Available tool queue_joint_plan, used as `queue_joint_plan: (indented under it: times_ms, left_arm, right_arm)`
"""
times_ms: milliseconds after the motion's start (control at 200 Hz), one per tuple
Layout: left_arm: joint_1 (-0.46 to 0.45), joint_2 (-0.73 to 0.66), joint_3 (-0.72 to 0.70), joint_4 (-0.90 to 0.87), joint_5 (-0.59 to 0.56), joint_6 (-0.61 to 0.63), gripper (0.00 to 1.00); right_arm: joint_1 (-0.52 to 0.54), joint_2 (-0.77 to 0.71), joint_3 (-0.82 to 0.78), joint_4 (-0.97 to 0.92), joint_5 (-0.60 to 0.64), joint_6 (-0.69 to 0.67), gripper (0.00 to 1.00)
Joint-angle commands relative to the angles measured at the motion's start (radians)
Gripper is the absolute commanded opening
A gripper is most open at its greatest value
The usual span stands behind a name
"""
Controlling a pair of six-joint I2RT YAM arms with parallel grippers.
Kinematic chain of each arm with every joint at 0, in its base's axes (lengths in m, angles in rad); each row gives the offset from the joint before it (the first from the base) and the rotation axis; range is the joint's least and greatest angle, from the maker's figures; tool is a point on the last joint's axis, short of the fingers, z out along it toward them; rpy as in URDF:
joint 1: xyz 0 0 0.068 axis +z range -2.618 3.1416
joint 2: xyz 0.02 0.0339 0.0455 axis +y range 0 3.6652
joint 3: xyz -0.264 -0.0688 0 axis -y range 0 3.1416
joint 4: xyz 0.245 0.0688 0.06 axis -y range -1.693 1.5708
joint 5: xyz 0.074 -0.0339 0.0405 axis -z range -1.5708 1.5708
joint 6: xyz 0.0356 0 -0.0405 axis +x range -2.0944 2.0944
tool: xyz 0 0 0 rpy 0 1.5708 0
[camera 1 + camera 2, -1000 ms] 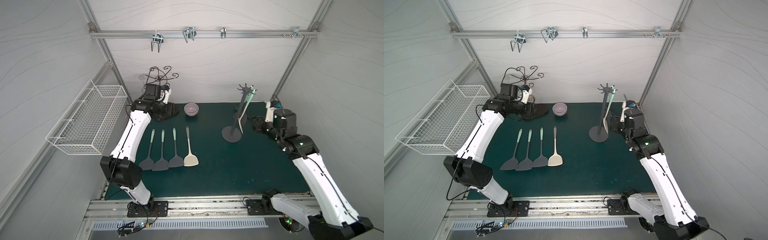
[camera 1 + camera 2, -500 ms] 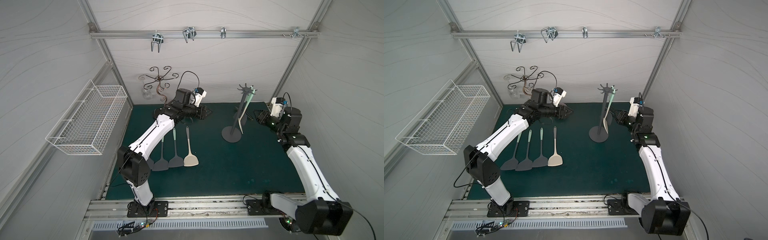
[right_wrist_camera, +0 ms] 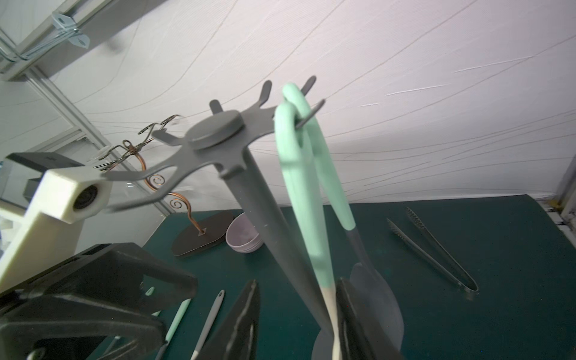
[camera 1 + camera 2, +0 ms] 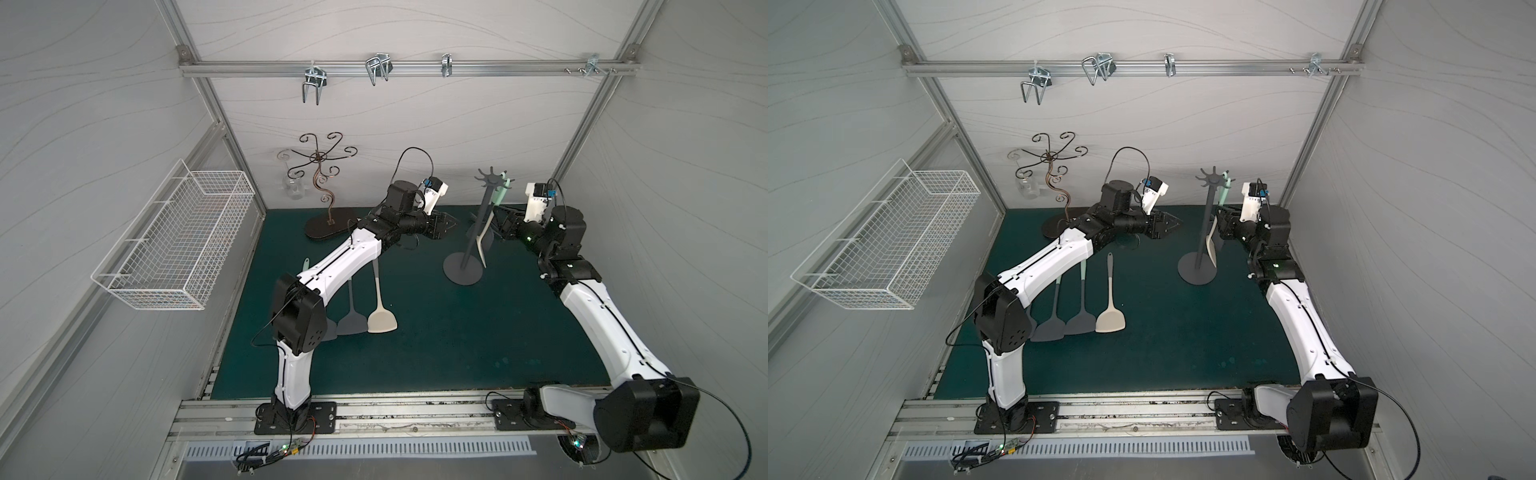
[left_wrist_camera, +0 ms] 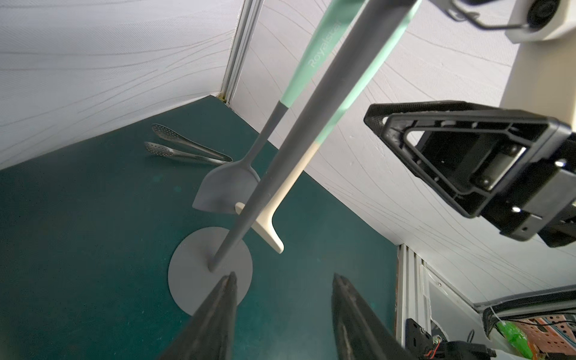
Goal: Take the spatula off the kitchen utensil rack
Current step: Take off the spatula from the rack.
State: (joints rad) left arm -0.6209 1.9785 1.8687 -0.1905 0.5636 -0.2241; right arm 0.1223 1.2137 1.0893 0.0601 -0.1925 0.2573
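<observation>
The kitchen utensil rack [image 4: 462, 272] [image 4: 1198, 270] is a dark grey stand with a round base, a thin pole and a star crown [image 3: 215, 127]. Two mint-handled spatulas hang from one hook. One spatula [image 3: 299, 187] [image 4: 482, 253] has a cream blade; the second spatula [image 5: 227, 190] has a grey blade. My right gripper [image 3: 297, 282] [image 4: 497, 222] is open around the pole and the cream spatula's shaft, which lies against one finger [image 3: 346, 311]. My left gripper [image 5: 285, 280] [image 4: 451, 224] is open and empty, on the rack's other side, pointing at its base [image 5: 193, 280].
Several spatulas [image 4: 380, 320] lie on the green mat under the left arm. A brown wire tree stand [image 4: 322, 183] stands at the back left, with a lilac bowl [image 3: 243, 233] near it. Metal tongs [image 5: 187, 149] lie behind the rack. A wire basket [image 4: 178, 232] hangs on the left wall.
The left arm swung from the brown tree stand across to the rack. The right gripper rose and came in around the pole and spatula, and its jaws narrowed.
</observation>
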Motion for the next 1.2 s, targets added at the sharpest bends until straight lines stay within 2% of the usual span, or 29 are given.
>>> queue_joint_plan:
  times_ms: [0,390,430,565,685,990,1196]
  left_arm:
    - [-0.014,0.028,0.069,0.088,0.025,-0.028,0.53]
    - [-0.017,0.087,0.125,0.059,0.029,-0.014,0.54]
    - [-0.016,0.093,0.128,0.061,0.031,-0.012,0.54]
    - [-0.017,0.101,0.135,0.056,0.033,-0.008,0.54]
    - [-0.017,0.103,0.134,0.054,0.029,0.0,0.54]
    - [-0.017,0.112,0.144,0.067,0.033,-0.008,0.54]
    - [-0.016,0.104,0.152,0.081,0.028,-0.015,0.55]
  right_arm:
    - [0.001,0.026,0.017,0.044,0.065,-0.039,0.42]
    - [0.002,0.138,0.076,0.067,0.02,-0.068,0.41]
    - [0.002,0.144,0.078,0.067,0.02,-0.071,0.37]
    - [0.002,0.14,0.071,0.073,0.023,-0.107,0.11]
    - [0.001,0.118,0.06,0.069,0.035,-0.138,0.0]
    - [0.002,0.065,0.082,0.006,0.031,-0.221,0.0]
    - [0.002,0.017,0.07,0.015,0.048,-0.23,0.0]
